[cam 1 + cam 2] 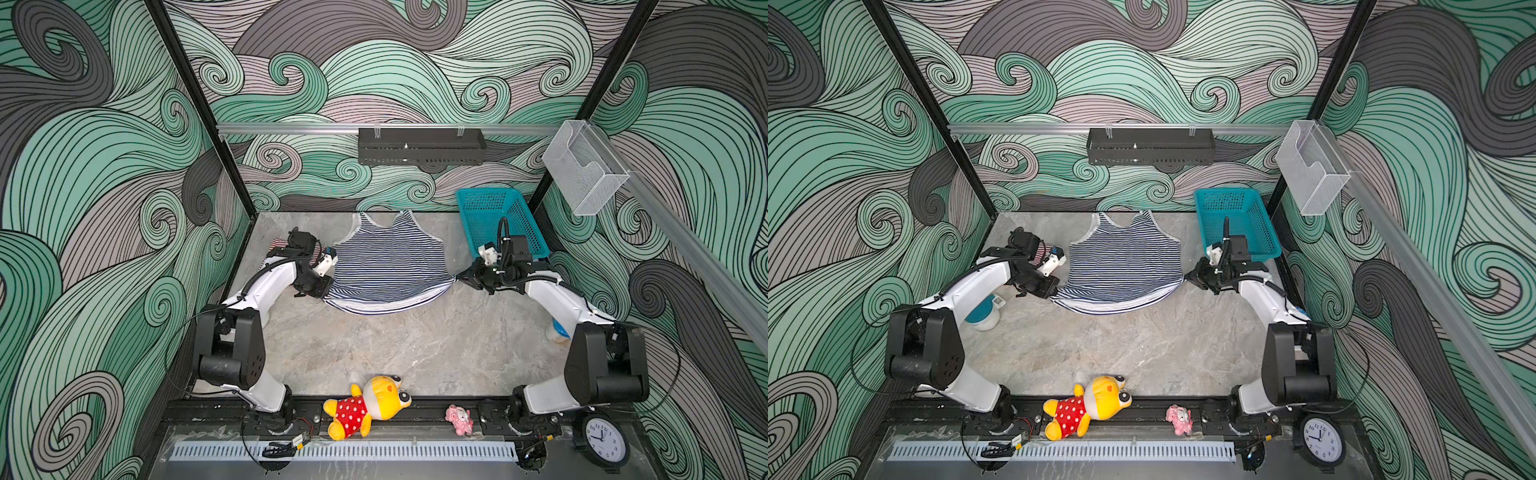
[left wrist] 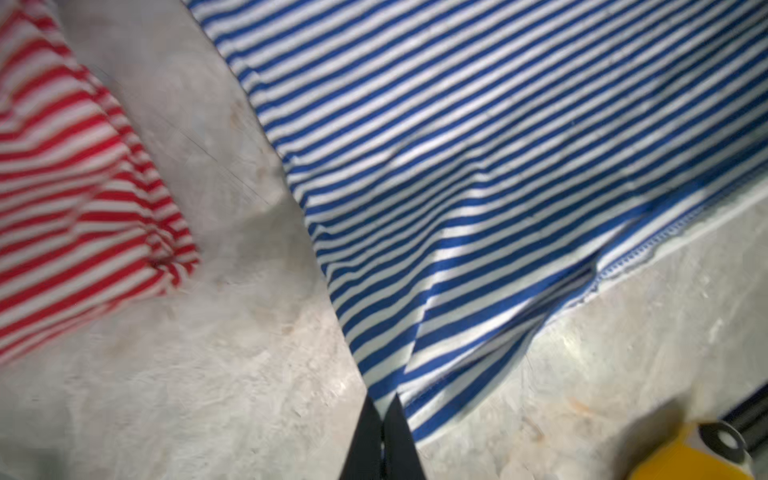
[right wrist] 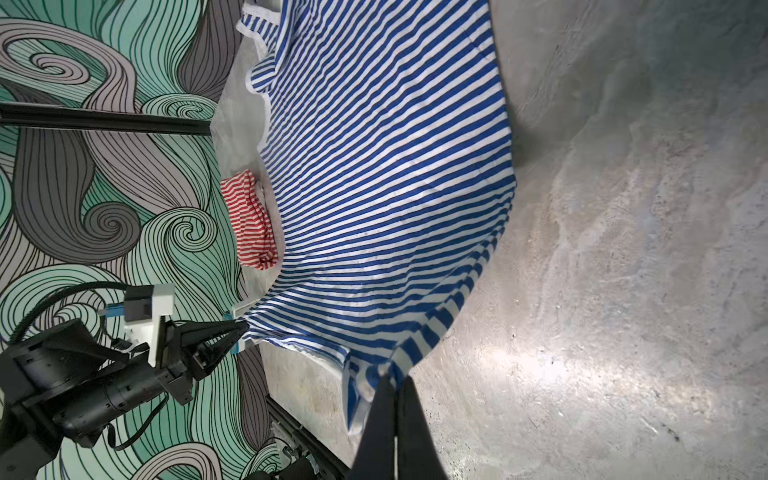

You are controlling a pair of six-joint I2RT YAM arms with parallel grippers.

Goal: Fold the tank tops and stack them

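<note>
As the left gripper (image 1: pixel 328 293) and right gripper (image 1: pixel 459 277) pinch its hem corners, jaws closed, the evidently limp, light navy tank top (image 1: pixel 390 262) sags across the table (image 1: pixel 374 353), the red tank top (image 3: pixel 249 224) folded beside it.

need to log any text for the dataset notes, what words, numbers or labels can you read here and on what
"12 1 2 3 4 5 6 7 8 9 10 11": hour numerals round the face of the clock, in both top views.
Any maker's mark on that face: too small to read.
Navy tank top, red tank top, basket, plush toy: no text visible.
</note>
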